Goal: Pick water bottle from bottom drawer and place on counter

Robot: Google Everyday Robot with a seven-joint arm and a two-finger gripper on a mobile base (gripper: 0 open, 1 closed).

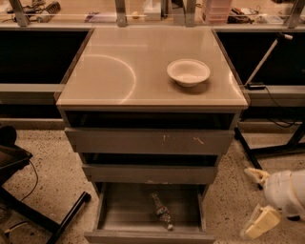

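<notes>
The water bottle (161, 210) lies on its side in the open bottom drawer (123, 209), its cap pointing toward the drawer front. The beige counter (133, 71) tops the grey cabinet and bears a faint arc mark. My gripper (256, 200) hangs low at the right, beside the cabinet and above the floor, level with the bottom drawer. Its pale fingers (260, 224) stand apart and hold nothing. It is well to the right of the bottle and outside the drawer.
A white bowl (188, 72) sits on the counter's right half. The two upper drawers (147, 141) are slightly pulled out. A black chair base (28, 200) stands at the left. A stand with black legs (271, 147) is at the right. A cluttered bench (143, 12) runs behind.
</notes>
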